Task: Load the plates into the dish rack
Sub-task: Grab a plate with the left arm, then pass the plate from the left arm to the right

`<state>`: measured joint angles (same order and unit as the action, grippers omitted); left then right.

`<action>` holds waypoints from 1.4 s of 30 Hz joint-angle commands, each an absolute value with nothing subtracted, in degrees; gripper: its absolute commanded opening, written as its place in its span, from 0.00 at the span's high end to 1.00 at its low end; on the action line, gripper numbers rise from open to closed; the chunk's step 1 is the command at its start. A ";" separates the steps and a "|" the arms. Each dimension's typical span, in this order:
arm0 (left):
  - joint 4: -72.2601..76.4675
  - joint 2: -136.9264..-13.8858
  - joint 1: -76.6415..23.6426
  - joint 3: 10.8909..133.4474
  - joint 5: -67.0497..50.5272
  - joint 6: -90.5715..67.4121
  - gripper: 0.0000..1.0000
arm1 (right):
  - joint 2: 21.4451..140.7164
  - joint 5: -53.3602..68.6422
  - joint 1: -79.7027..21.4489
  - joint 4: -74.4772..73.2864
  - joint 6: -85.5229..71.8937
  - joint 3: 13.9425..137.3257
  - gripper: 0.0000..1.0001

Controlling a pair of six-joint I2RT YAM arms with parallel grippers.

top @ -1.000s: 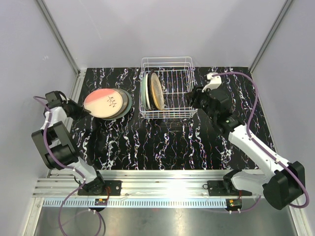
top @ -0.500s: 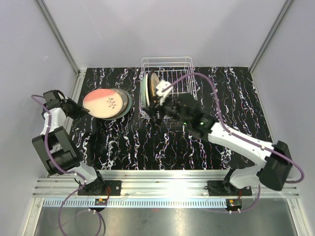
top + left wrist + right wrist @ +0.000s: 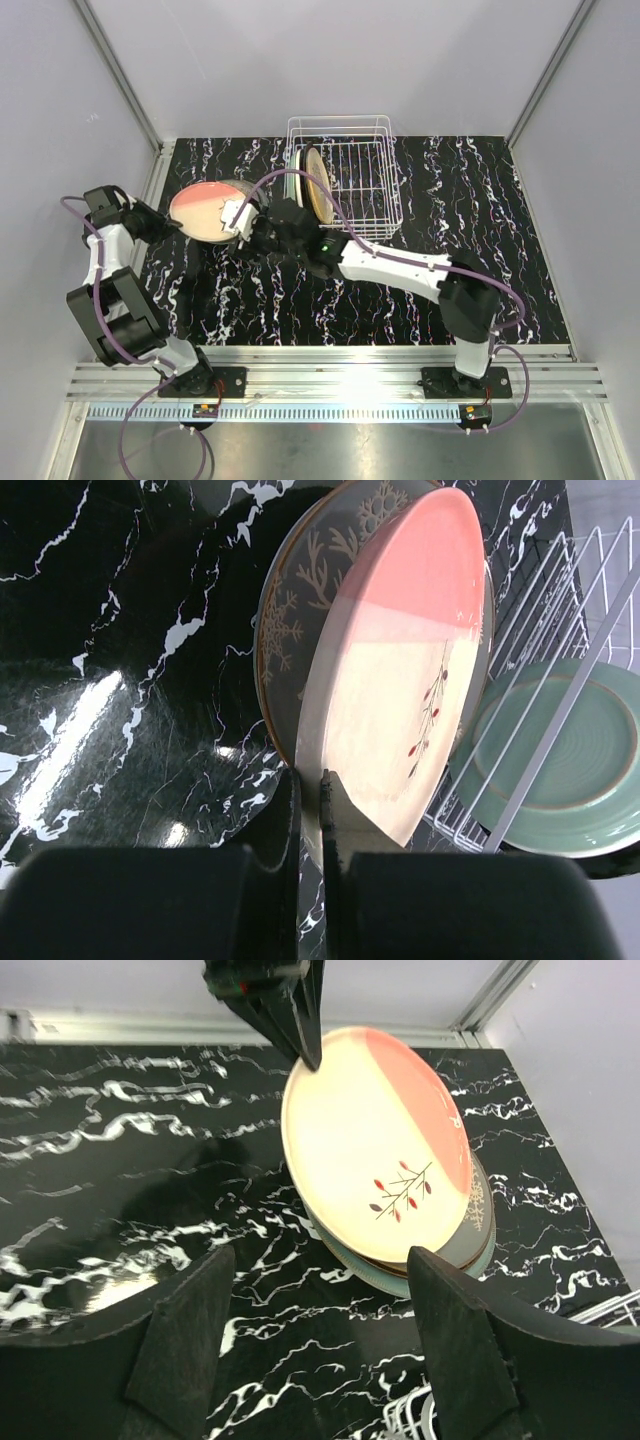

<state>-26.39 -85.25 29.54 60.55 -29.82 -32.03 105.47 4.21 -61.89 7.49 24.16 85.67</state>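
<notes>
Pink plate (image 3: 400,680) gripped by left end effector (image 3: 311,780), clearest wrist-side; right end effector (image 3: 320,1255) wide.

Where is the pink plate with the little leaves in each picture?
Top view: pink plate, left of centre.
Left wrist: the plate fills the middle, tilted.
Right wrist: the plate sits upper middle.
Shared landmark: the left hand pinching its rim.

Pink over cream on the top plate (image 3: 375,1150), with a thin dark sprig of red leaves, mid-frame in the right wrist view. Dark grey with pale branch and snowflake motifs on the plate beneath (image 3: 300,590). Pale green, brown-edged, on the racked plate (image 3: 570,760), lower right, behind the dish rack (image 3: 567,695) in white wire. Black with white marbled veins on the table (image 3: 450,200).
</notes>
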 commanded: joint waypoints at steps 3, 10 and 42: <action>-20.30 -79.72 29.97 61.52 -37.09 -34.80 1.00 | 112.58 4.92 -62.49 9.15 31.81 94.03 0.21; -19.96 -78.93 30.32 61.52 -37.97 -35.24 1.00 | 121.02 3.96 -63.02 4.93 36.56 102.12 0.18; -11.52 -75.15 30.41 58.18 -46.84 -42.62 1.00 | 140.45 -25.13 -65.13 27.50 63.62 113.03 0.49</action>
